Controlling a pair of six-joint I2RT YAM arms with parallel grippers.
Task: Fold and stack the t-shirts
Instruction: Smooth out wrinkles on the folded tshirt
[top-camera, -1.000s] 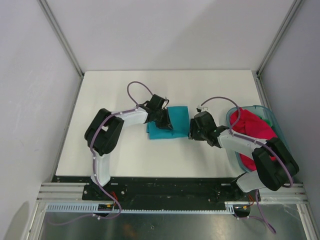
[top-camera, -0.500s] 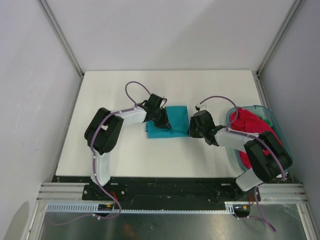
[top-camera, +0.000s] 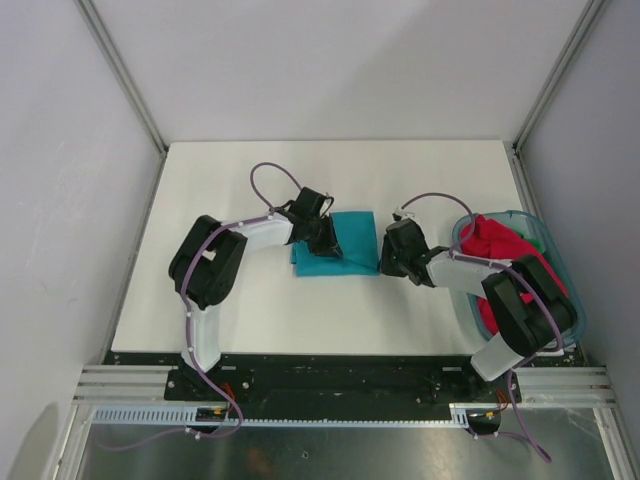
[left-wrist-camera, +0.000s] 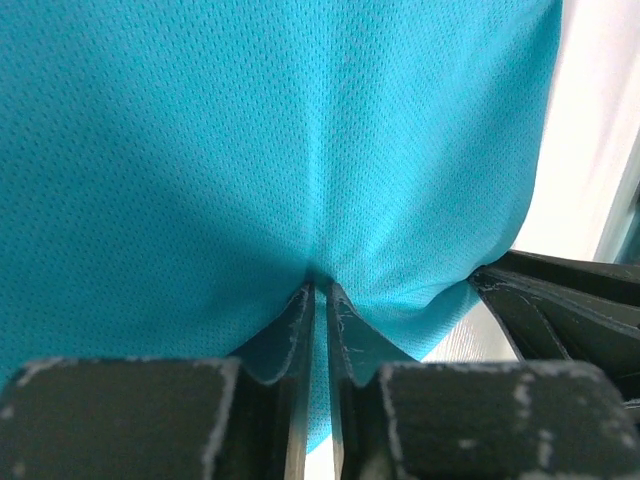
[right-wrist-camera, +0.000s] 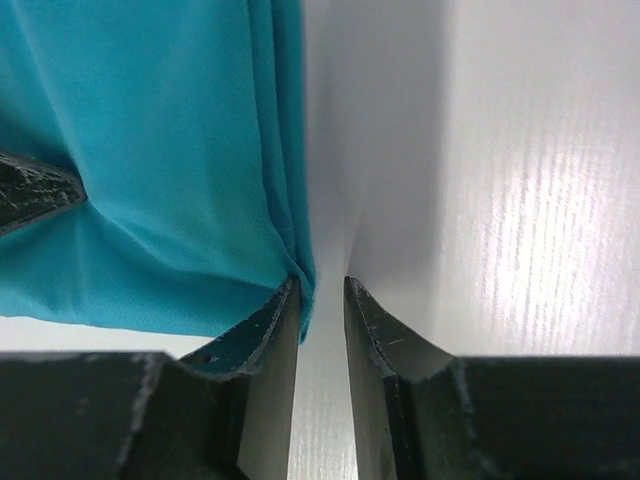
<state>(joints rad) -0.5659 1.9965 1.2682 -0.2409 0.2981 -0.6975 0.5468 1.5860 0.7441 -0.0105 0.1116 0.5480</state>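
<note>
At the near right of the white table (top-camera: 250, 310) stands a translucent teal basket (top-camera: 505, 213). A magenta-red t-shirt (top-camera: 490, 240) is heaped loosely in it, spilling up over the far left rim, and a bit of green cloth (top-camera: 537, 240) shows at its far right side.

Further in, about mid-table and just left of the basket, the teal-blue t-shirt (top-camera: 355, 245) lies flat as a folded rectangle. Its longer side runs left to right across the table. No collar or sleeve shows, so which end is the neck cannot be told.

The left gripper (left-wrist-camera: 321, 300) sits over the shirt's left part. Its jaws are pressed nearly together with a small pleat of the teal mesh pinched between them, and the cloth draws into creases toward the pinch.

The right gripper (right-wrist-camera: 322, 290) is low at the shirt's right edge. Its jaws stand a narrow gap apart, with bare table showing between them. The layered edge of the shirt lies against the inner face of one finger (right-wrist-camera: 270, 330), and the other finger rests on bare table, so nothing is clamped there.
</note>
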